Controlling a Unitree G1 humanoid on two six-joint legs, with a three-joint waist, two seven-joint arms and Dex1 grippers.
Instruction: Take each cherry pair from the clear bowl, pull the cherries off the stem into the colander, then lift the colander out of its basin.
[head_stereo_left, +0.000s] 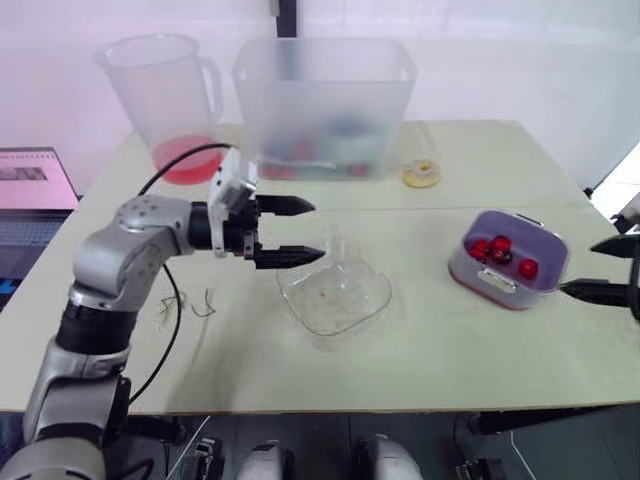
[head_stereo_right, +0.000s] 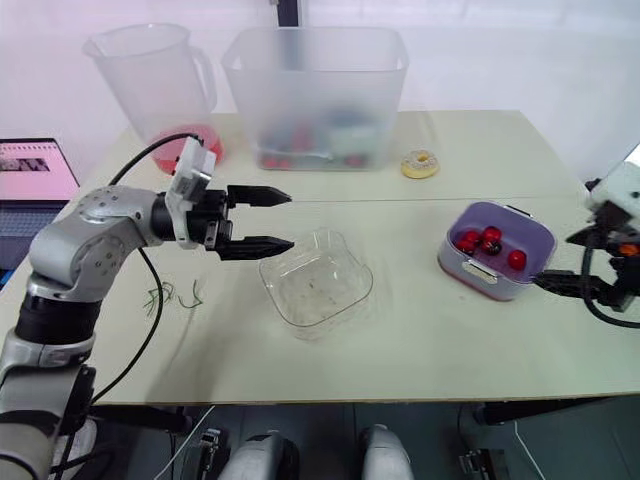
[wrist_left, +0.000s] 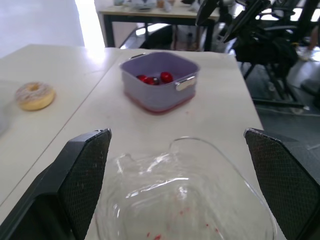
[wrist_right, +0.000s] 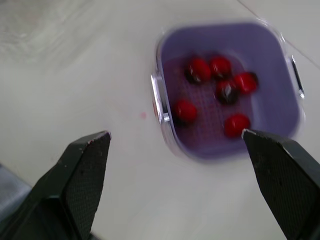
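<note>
The clear bowl (head_stereo_left: 335, 292) sits mid-table, holding nothing but faint red smears. Just left of its rim hovers my left gripper (head_stereo_left: 317, 231), open, nothing between its fingers. To the right stands the purple colander (head_stereo_left: 508, 258) in its basin, a red rim showing beneath it, with several red cherries (head_stereo_left: 500, 246) inside. My right gripper (head_stereo_left: 580, 267) is at the colander's right side, open and empty. The left wrist view looks over the bowl (wrist_left: 185, 195) toward the colander (wrist_left: 159, 80). In the right wrist view, the colander (wrist_right: 225, 90) lies between and beyond the fingers.
Bare green stems (head_stereo_left: 200, 305) lie on the table left of the bowl. At the back stand a frosted bin (head_stereo_left: 325, 105) and a clear pitcher (head_stereo_left: 165, 95) with a red bottom (head_stereo_left: 188, 160). A doughnut (head_stereo_left: 421, 174) lies behind the colander. A laptop (head_stereo_left: 35, 180) is far left.
</note>
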